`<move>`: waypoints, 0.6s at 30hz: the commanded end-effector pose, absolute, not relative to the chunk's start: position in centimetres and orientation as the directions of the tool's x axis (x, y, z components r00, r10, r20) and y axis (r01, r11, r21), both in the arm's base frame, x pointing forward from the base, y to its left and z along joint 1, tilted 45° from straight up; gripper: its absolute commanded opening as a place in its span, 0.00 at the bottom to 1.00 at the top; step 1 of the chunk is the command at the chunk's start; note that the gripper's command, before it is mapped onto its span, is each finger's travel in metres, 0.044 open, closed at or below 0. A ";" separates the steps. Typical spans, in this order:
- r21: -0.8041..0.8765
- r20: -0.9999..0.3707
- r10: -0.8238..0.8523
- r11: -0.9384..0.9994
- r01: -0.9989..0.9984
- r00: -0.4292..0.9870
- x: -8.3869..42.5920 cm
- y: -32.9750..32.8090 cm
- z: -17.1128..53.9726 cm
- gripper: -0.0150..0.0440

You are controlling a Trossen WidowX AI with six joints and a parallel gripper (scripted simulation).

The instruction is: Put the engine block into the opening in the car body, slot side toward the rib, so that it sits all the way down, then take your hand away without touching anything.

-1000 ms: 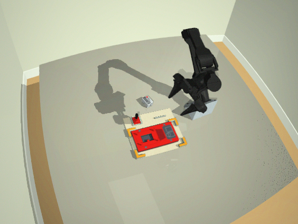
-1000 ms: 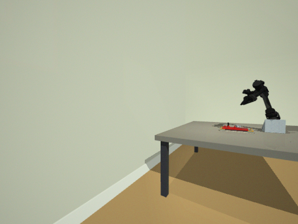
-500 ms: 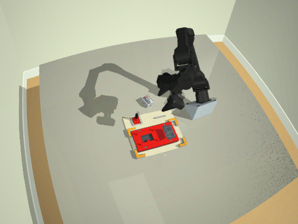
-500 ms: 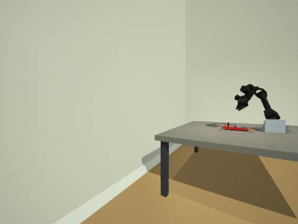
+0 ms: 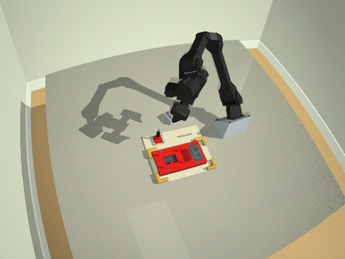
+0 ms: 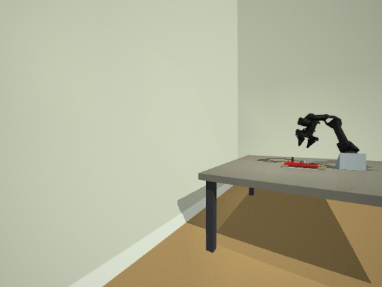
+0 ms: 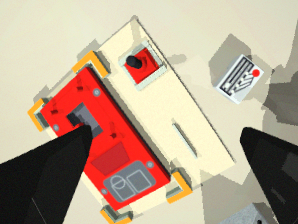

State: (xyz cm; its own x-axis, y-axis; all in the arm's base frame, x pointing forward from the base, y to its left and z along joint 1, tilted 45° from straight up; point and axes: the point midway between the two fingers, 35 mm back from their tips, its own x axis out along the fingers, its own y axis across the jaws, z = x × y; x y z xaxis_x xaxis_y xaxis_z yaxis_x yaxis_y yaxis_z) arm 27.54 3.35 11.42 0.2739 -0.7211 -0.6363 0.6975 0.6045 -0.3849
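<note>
The engine block (image 5: pixel 168 117) (image 7: pixel 238 78) is a small light grey block with dark grooves and a red dot on top. It lies on the table beside the cream board, partly hidden by the arm in the top view. The red car body (image 5: pixel 189 163) (image 6: pixel 301 164) (image 7: pixel 132 142) lies flat on the board between orange corner brackets. Its opening (image 5: pixel 170 159) (image 7: pixel 90 120) shows dark grey, with no block in it; the rib is too small to tell clearly. My gripper (image 6: pixel 304 146) (image 7: pixel 168 133) is open and empty, high above the table, pointing down.
The cream board (image 5: pixel 171 138) (image 7: pixel 165 110) also bears a red part (image 5: pixel 158 139) (image 7: pixel 149 64) with an upright black knob, in a pale square holder, and a thin slot. Orange brackets (image 5: pixel 212 165) (image 7: pixel 182 186) stand at the car's corners. The arm's grey base (image 5: pixel 233 126) (image 6: pixel 352 162) stands nearby.
</note>
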 end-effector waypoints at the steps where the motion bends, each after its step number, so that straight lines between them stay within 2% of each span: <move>1: -0.333 -0.652 -0.722 0.546 0.768 0.231 27.4 1.9 12.1 1.00; 18: -0.148 -0.703 -0.711 0.113 0.983 -0.023 25.3 -5.8 14.0 1.00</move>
State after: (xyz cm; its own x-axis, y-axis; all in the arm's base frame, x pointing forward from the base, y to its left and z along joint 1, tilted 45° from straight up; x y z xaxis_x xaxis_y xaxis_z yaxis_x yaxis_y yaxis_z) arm 25.49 -5.21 13.53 -0.0089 -0.7222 -0.6917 0.9698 0.1625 -0.1821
